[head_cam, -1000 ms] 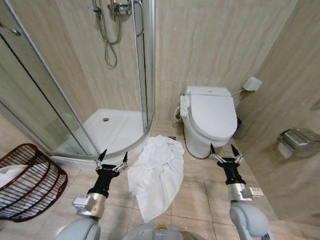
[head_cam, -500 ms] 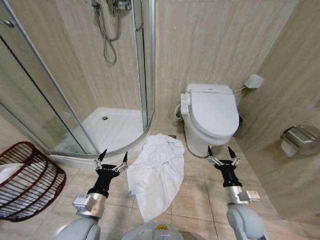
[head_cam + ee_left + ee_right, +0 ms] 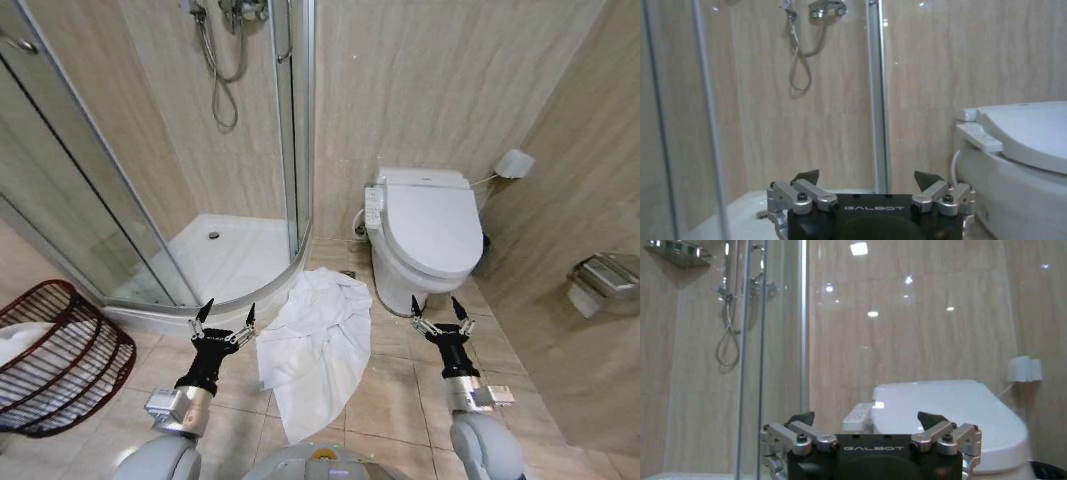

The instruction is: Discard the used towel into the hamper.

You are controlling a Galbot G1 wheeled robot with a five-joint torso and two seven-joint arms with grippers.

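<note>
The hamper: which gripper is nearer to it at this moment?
Left. The left gripper hangs open between the hamper and the towel; the right gripper, also open, is beyond the towel, by the toilet.

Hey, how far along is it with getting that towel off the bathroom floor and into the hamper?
Nothing looks done yet. The white towel lies spread on the floor tiles between the shower tray and the toilet. Nothing is in hand: the left gripper and right gripper are both open and empty, one on each side of it. Left to do: grasp the towel and drop it into the hamper on the robot's left.
</note>
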